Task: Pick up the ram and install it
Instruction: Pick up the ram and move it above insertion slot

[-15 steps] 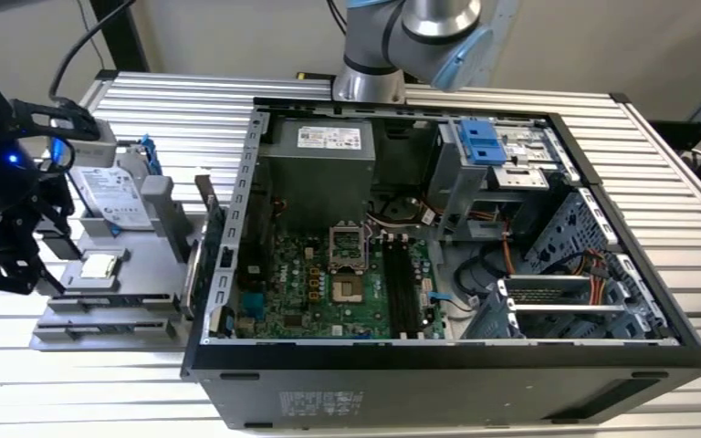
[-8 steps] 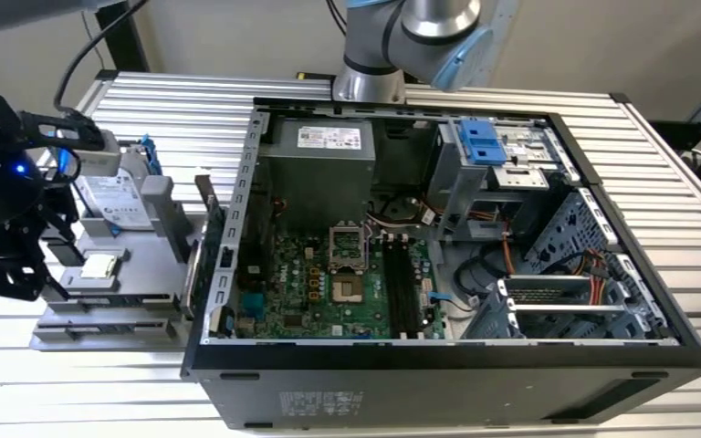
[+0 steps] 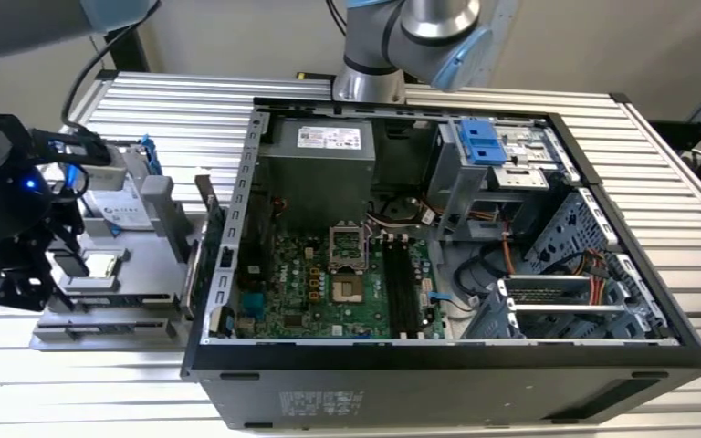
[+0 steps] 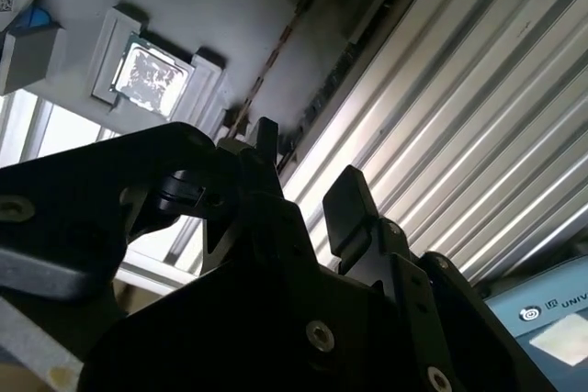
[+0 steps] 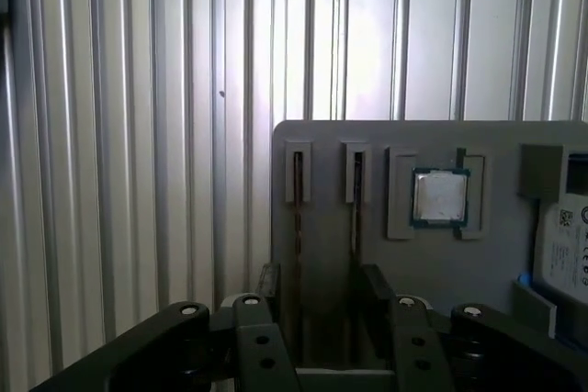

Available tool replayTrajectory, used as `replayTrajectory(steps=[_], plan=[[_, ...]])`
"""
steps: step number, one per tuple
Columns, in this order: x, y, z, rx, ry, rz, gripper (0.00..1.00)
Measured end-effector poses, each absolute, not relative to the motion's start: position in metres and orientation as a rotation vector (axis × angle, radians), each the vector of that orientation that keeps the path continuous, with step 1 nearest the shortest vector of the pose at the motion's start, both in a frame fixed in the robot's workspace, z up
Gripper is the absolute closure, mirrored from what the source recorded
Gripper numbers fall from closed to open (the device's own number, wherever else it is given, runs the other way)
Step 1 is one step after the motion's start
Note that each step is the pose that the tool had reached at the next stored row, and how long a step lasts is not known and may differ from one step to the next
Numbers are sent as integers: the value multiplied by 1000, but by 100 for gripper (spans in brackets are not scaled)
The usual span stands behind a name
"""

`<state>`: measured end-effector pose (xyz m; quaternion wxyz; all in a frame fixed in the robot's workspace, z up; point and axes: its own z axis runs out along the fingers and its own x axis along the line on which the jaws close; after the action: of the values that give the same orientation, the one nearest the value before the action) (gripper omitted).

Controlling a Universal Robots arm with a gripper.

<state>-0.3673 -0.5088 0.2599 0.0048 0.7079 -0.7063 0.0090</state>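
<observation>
Caught apparently at the pick-up step: gripper (image 5: 322, 284) spread wide, holding nothing, poised over the ram (image 5: 297, 227), one of two sticks standing edge-on in the gray tray (image 5: 317, 149) just ahead of the fingertips (image 5: 269, 277), near a processor (image 5: 440, 197). Likely calls for squaring up on one thin edge before closing. Hard to tell which stick is meant; computer case (image 3: 448, 360) well away from the gripper, its slots barely legible.

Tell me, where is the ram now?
In the first wrist view, the ram stands on edge in a slot of the gray tray, near the square chip; that tray lies at the exterior view's left, beside the computer case.
</observation>
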Motion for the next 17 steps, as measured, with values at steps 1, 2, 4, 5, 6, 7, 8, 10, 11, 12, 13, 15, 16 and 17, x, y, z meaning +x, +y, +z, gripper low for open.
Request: replayTrajectory(steps=[1, 2, 4, 5, 6, 7, 8, 10, 11, 12, 13, 15, 16, 17], plan=[[-367, -509, 258, 2216, -2211, 30, 0], [-367, -509, 256, 2215, -2210, 32, 0], [-367, -509, 253, 2213, -2209, 37, 0], [-367, -509, 251, 2211, -2208, 39, 0], [-367, -509, 250, 2210, -2207, 42, 0], [-367, -509, 248, 2208, -2205, 45, 0], [-367, -509, 247, 2207, -2204, 47, 0], [-367, -509, 243, 2205, -2202, 51, 0], [-367, -509, 242, 2204, -2202, 53, 0], [-367, -509, 240, 2203, -2201, 55, 0], [-367, -509, 238, 2202, -2199, 57, 0], [-367, -509, 235, 2201, -2198, 61, 0], [-367, -509, 233, 2200, -2197, 63, 0], [-367, -509, 231, 2199, -2196, 64, 0]])
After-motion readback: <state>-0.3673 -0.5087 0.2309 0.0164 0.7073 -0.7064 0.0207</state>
